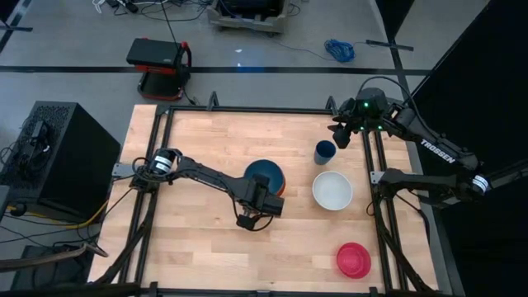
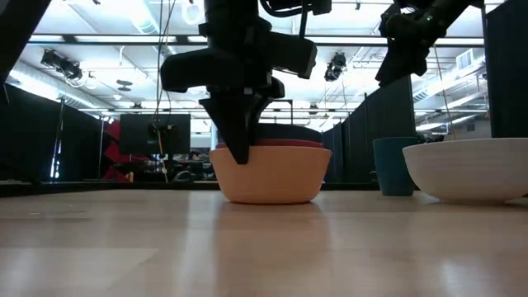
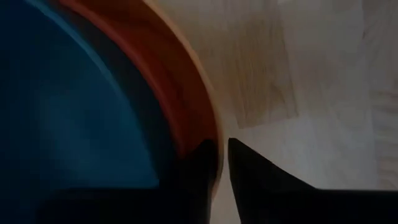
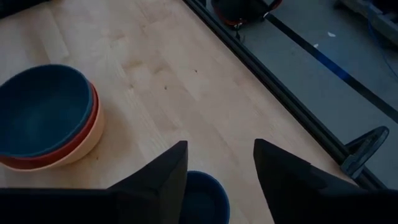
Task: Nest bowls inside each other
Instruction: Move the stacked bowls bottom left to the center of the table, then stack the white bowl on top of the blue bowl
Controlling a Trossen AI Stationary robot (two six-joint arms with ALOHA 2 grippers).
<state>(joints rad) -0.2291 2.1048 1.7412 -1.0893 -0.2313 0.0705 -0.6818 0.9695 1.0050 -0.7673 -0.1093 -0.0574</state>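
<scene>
Watch the left gripper (image 1: 251,219), pinching the rim of the stacked orange, red-orange and teal plastic bowls (image 1: 266,178) left of the round white plastic bowl (image 1: 332,190): lifting away crooked could drag the stack (the low view shows all three layers), while the right gripper (image 4: 217,163) hangs spread over the small dark blue cup-like bowl (image 4: 203,198).

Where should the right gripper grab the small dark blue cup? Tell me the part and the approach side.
Grip the rim wall of the dark blue cup, probably from straight above, one finger inside and one outside. It stands upright with its mouth open upward, apart from the white bowl, so the rim looks free all round. The right gripper already hangs open above it.
</scene>
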